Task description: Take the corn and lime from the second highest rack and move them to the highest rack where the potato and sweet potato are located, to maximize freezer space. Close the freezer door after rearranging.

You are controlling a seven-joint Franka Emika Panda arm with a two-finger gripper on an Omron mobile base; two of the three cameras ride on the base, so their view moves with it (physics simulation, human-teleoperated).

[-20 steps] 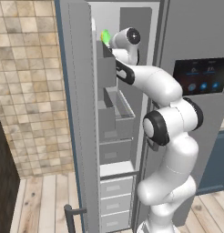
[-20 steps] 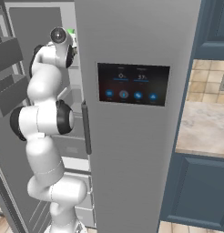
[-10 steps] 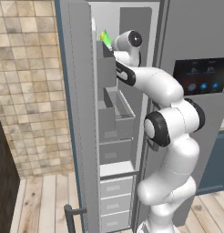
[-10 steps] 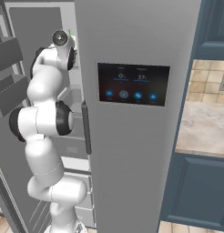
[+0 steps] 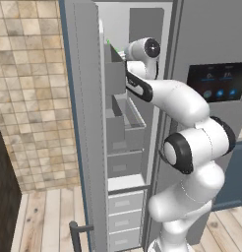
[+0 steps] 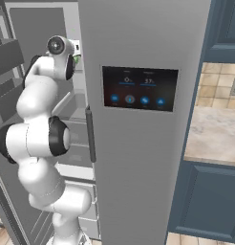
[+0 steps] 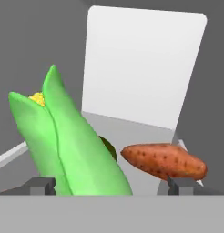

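In the hand view the corn (image 7: 73, 145), a green husk with yellow kernels at its tip, stands close up between my gripper's (image 7: 109, 184) fingertips, nearer the left one. The fingertips stand wide apart and open. The orange-brown sweet potato (image 7: 164, 161) lies to the right on the highest rack's grey floor (image 7: 141, 129). A dark round thing (image 7: 109, 148) peeks out behind the corn; what it is cannot be told. From the left base view, my hand (image 5: 124, 53) reaches into the top of the open freezer, with a sliver of green corn (image 5: 107, 42) above a bin.
The freezer door (image 5: 86, 123) stands open to the left, with grey bins (image 5: 124, 125) stacked below my hand. The neighbouring door with the black dispenser panel (image 6: 138, 88) is to the right. A white back wall (image 7: 141, 63) rises behind the shelf.
My hand has sunk a little and drawn back towards the front of the freezer. Less of the green corn shows above the bin.
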